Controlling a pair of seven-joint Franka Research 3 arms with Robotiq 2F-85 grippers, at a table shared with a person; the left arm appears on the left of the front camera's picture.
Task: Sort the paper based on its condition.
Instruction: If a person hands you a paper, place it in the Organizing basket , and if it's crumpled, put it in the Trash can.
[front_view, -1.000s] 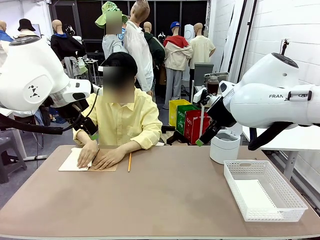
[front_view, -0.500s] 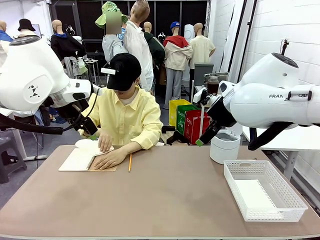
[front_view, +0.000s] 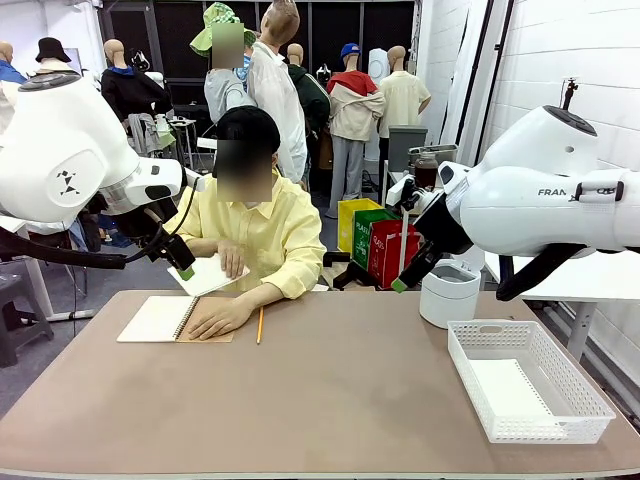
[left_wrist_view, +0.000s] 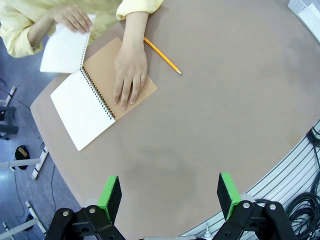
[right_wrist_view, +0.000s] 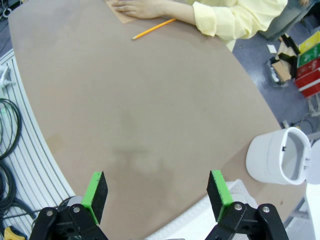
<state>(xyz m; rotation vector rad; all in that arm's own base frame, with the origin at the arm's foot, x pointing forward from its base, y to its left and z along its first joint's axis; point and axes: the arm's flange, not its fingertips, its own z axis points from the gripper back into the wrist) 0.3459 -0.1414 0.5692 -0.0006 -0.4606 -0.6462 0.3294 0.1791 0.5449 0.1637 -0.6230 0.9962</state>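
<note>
At your far left, the left gripper (left_wrist_view: 170, 195) hovers with jaws spread. The person's hand (front_view: 232, 262) holds the paper (front_view: 207, 274) above the notebook (front_view: 175, 320), long axis tilted, rising rightward. Right gripper (right_wrist_view: 157, 197) jaws spread over bare worktop (front_view: 330, 400).

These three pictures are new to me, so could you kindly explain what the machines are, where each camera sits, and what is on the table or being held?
The white machines are two robot arms at a brown table, facing a person. One picture looks across the table from between the arms. The other two come from cameras on each wrist, looking down past that arm's own fingers. The left gripper and right gripper both hang open above the table, holding nothing. On the table lie an open spiral notebook and a pencil, with a white basket and a white bin on the robot's right. One of the person's hands presses the notebook; the other holds a flat white sheet of paper lifted off it.
</note>
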